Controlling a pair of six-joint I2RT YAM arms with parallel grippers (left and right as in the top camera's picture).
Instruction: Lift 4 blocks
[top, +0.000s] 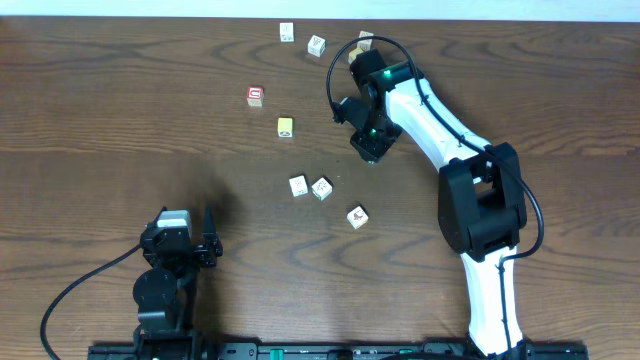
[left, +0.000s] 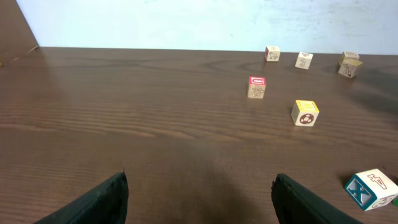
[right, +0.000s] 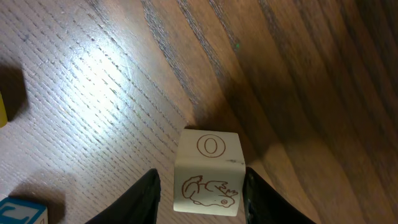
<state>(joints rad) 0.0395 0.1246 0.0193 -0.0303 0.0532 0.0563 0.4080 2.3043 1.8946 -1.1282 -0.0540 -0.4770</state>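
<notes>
A cream block (right: 209, 171) with an animal drawing on top and a red-brown "O" on its side stands on the table between the fingers of my right gripper (right: 200, 180). The right finger is against it and a narrow gap shows at the left finger. From overhead the right gripper (top: 372, 148) hides this block. Three more blocks (top: 298, 185) (top: 321, 188) (top: 357, 217) lie mid-table. My left gripper (left: 200, 186) is open and empty near the front left (top: 184, 215), with a teal-marked block (left: 370, 188) to its right.
A red-topped cube (top: 255, 96) and a yellow-topped cube (top: 285, 127) lie left of the right arm. Three more cream cubes (top: 287, 32) (top: 317, 45) (top: 365, 40) sit near the far edge. A teal-marked cube corner (right: 18, 210) shows at the right wrist view's lower left.
</notes>
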